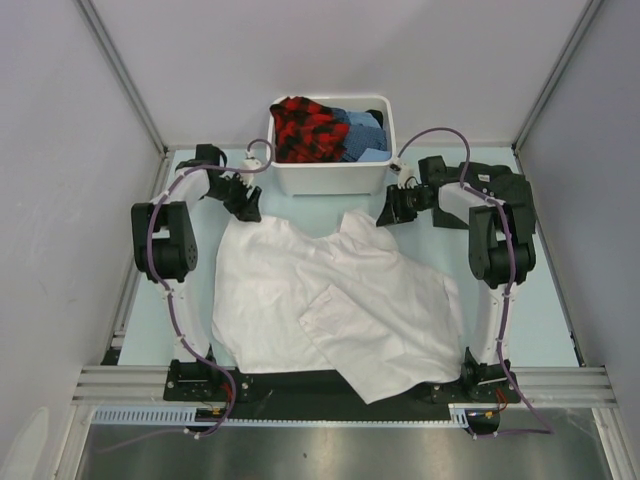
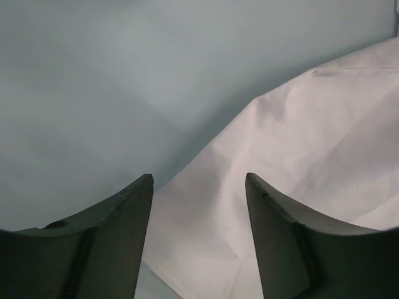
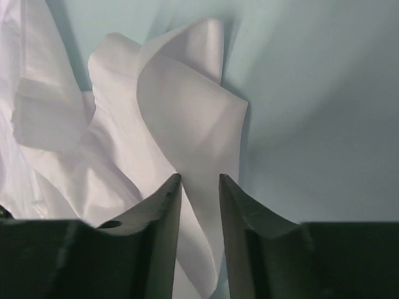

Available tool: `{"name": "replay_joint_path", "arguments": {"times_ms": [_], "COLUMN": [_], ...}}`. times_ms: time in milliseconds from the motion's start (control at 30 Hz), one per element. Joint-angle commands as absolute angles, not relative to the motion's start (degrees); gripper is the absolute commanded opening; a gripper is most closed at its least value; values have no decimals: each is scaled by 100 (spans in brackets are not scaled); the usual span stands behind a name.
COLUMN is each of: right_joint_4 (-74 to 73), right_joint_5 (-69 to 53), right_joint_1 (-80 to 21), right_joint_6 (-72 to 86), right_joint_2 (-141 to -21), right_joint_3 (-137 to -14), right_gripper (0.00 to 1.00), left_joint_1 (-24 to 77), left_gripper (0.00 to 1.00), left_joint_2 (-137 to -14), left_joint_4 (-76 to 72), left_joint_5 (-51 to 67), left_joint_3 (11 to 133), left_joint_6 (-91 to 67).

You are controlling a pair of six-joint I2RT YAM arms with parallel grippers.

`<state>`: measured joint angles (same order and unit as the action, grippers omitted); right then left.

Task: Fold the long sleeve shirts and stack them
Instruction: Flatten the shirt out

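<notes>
A large white long sleeve shirt lies spread and rumpled across the middle of the pale table. My left gripper is low over its far left corner. In the left wrist view this gripper stands open, with the shirt's edge lying between and under the fingers. My right gripper is at the shirt's far right corner. In the right wrist view its jaws are narrow but apart, and a raised fold of white cloth stands in the gap, touching the left finger.
A white plastic tub stands at the back centre, between the two grippers, holding red-black plaid and blue cloth. Bare table shows to the right and left of the shirt. Grey walls close in both sides.
</notes>
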<state>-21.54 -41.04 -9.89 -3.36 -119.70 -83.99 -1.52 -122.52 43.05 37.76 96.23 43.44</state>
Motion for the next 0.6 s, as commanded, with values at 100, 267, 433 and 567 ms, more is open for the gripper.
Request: {"name": "replay_joint_path", "arguments": {"times_ms": [100, 267, 433, 567], "right_joint_4": [-2258, -2268, -2075, -2091], "right_joint_5": [-4070, -4078, -3920, -3814], "right_joint_1": [-624, -466, -194, 104], "right_joint_6": [-210, -211, -26, -35], "right_joint_2": [-11392, -11048, -10671, -10451], "right_joint_3": [-8526, -8385, -8490, -8945], "right_gripper": [0, 0, 0, 0], "left_joint_1": [-70, -123, -193, -202], "left_gripper": [47, 8, 0, 0], "left_joint_2": [-11997, -11918, -11436, -10812], "left_joint_4": [4860, 4730, 4307, 3948], "left_joint_5": [3657, 3674, 3919, 4025], "left_joint_3": [9458, 9387, 9387, 9107], "left_joint_6": [5457, 5432, 5001, 4939]}}
